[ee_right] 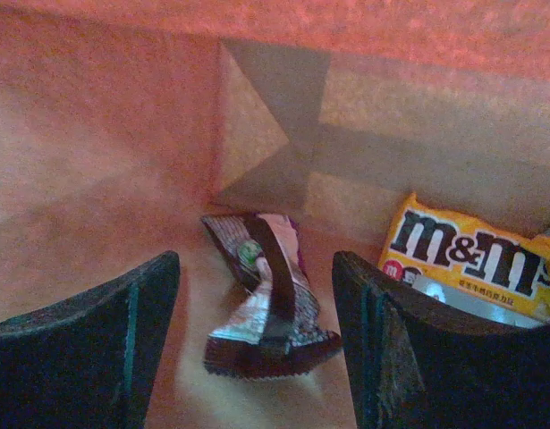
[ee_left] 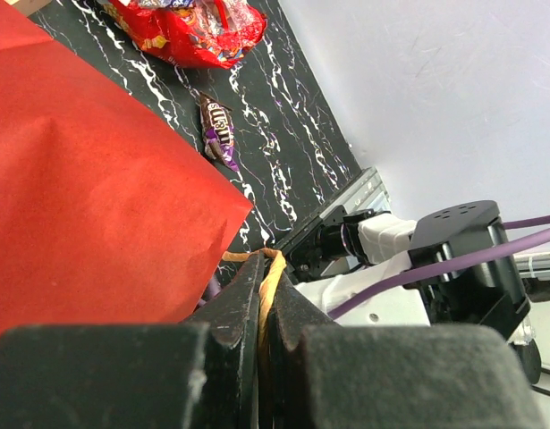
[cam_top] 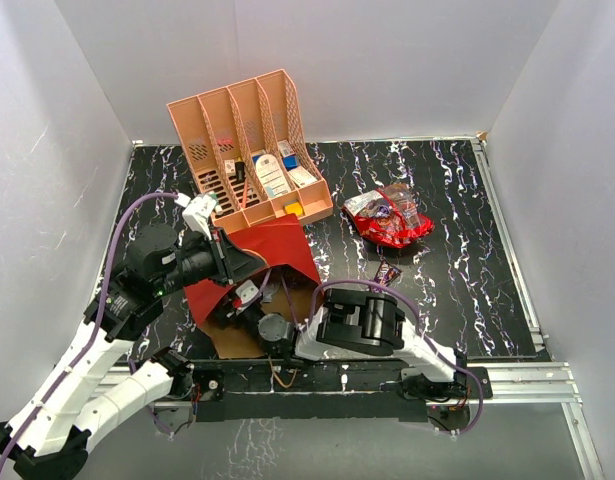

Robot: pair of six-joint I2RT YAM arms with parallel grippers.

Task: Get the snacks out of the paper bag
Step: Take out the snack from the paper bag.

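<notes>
At left, the left end effector point(ee_left: 261, 268) is clamped on a tan cord handle point(ee_left: 271, 275) of the red paper bag point(cam_top: 282, 245), whose mouth faces the arms. The right end effector point(ee_right: 255, 268), the nearer one, is inside the bag with its fingers apart. A silvery wrapper point(ee_right: 266, 304) lies directly ahead between them, its long axis roughly along the gap. A yellow pack point(ee_right: 471, 255) lies just right. Farther right, on the desk point(cam_top: 467, 200), sit a shiny red bag point(cam_top: 389, 216) and a purple pack point(cam_top: 387, 272).

Yellow candy pack point(ee_right: 471, 255) partly behind the right tool point(ee_right: 255, 268) and past the frame edge; silvery wrapper point(ee_right: 453, 299) in full view
</notes>
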